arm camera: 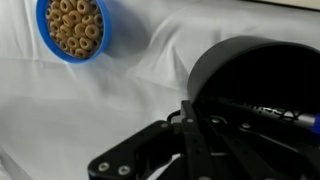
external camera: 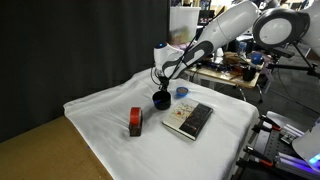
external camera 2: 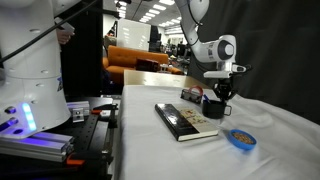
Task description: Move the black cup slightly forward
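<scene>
Neighbouring black cup point(external camera: 160, 99) — book point(external camera: 188, 119), dish point(external camera: 182, 92)

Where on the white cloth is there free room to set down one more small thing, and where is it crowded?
Free: the white cloth between the red tape dispenser and the dark curtain, and the strip along the cloth's edge before dispenser and book. Crowded: around the black cup, where gripper, blue bowl and book sit close.
</scene>
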`<action>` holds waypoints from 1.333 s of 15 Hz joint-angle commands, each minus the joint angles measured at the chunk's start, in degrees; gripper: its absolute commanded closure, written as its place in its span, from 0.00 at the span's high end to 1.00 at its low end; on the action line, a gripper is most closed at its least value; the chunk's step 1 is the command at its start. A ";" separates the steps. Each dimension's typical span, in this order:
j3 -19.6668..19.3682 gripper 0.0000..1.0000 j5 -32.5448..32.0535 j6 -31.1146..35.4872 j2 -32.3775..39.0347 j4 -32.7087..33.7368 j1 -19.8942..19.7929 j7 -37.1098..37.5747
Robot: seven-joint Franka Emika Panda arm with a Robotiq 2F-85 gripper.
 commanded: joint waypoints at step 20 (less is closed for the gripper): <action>-0.56 0.01 0.33 -1.03 5.56 8.27 -0.78 -1.49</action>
